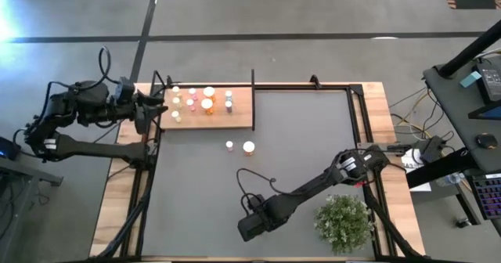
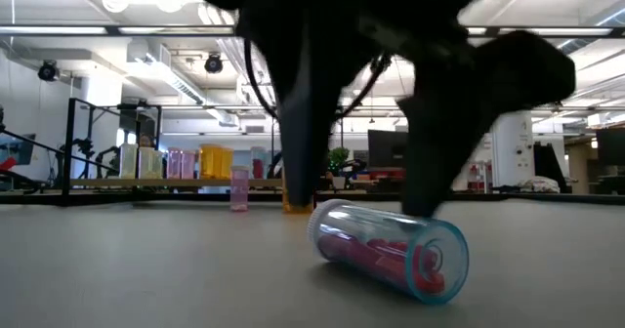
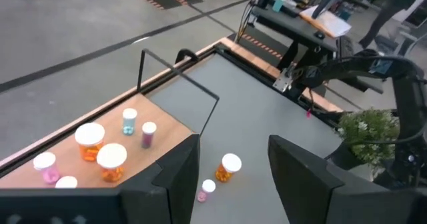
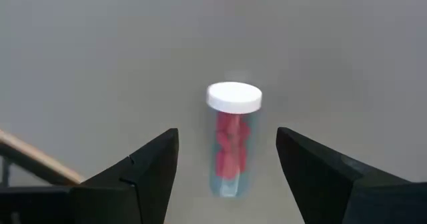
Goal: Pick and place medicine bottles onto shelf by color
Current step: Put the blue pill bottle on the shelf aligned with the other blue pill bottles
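The shelf (image 1: 235, 114) lies at the far edge of the table (image 1: 313, 138), toward its left corner, and I use it as the landmark. Several medicine bottles (image 1: 207, 99) stand upright on the shelf in a group on its left part; among them I can see orange ones and pink ones with white caps. Two more bottles stand on the dark tabletop just in front of the shelf: a small pink bottle (image 1: 229, 145) and beside it an orange bottle (image 1: 249, 147). Well apart from the shelf, near the front edge of the table, a clear bottle with red contents (image 4: 231, 141) lies on its side. The right gripper (image 4: 227, 164) hangs directly above this lying bottle with its jaws spread wide, one finger on each side, and the fingers do not touch it. The left gripper (image 3: 233, 164) is at the left end of the shelf; its fingers are parted and there is nothing between them. A bushy green plant (image 1: 344, 222) stands at the front right of the table, far from the shelf.
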